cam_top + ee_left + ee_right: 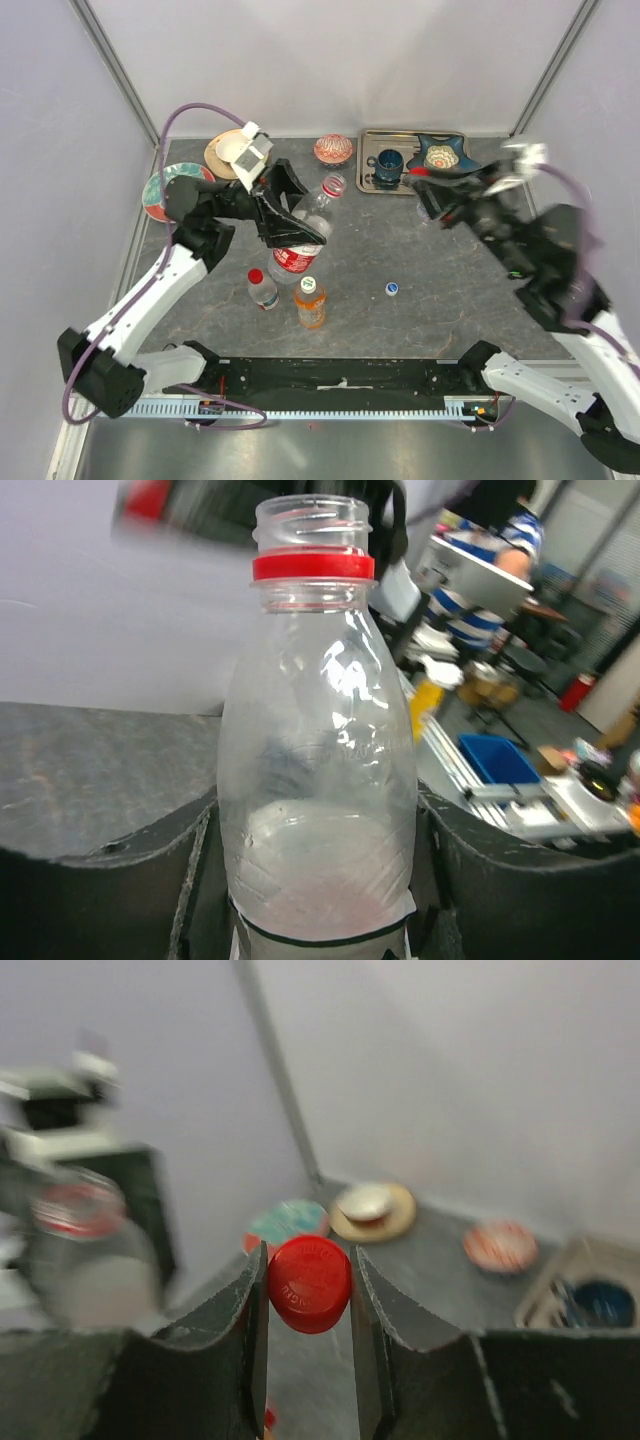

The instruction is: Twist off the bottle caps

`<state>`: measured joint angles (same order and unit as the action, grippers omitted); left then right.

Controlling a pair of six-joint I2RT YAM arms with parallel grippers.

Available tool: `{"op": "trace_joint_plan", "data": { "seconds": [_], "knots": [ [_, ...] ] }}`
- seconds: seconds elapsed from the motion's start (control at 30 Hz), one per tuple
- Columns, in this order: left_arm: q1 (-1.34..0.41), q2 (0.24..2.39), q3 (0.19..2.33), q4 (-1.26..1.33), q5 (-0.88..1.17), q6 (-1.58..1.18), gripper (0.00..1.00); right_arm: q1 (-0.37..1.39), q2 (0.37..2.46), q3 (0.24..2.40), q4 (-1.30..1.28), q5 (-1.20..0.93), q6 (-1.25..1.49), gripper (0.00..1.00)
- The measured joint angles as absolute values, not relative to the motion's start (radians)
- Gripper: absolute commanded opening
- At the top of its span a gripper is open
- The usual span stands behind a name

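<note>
Bracing the clear bottle (318,780) by its body above the table (420,270), apparently against twisting, the left gripper (320,890) clamps it while the right gripper (308,1270), well apart, pinches its removed red cap (310,1285).

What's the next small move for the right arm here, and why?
Probably lower the right arm to the table and open its jaws to set down the red cap. That cap is already off: the right jaws pinch it in the air, and the bottle in the left jaws shows a bare threaded neck. Another loose cap already lies on the table.
</note>
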<state>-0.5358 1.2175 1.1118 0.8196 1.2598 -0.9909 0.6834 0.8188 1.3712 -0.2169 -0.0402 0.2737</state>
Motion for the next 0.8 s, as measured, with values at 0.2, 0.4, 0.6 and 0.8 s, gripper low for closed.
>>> {"op": "trace_joint_plan", "data": {
  "seconds": [0.2,0.4,0.6,0.8],
  "knots": [
    [-0.525,1.000,1.083,0.428,0.990,-0.629,0.57,0.682,0.907,0.955,-0.368,0.141,0.348,0.00],
    [-0.525,0.871,1.053,0.200,0.789,-0.410,0.57,0.683,0.992,0.706,-0.411,0.123,0.428,0.00],
    [-0.525,0.818,0.984,0.094,0.680,-0.325,0.58,0.685,1.100,0.677,-0.286,0.080,0.469,0.00],
    [-0.525,0.774,0.955,0.062,0.633,-0.311,0.58,0.704,1.272,0.655,-0.186,0.052,0.493,0.00]
  ]
}}
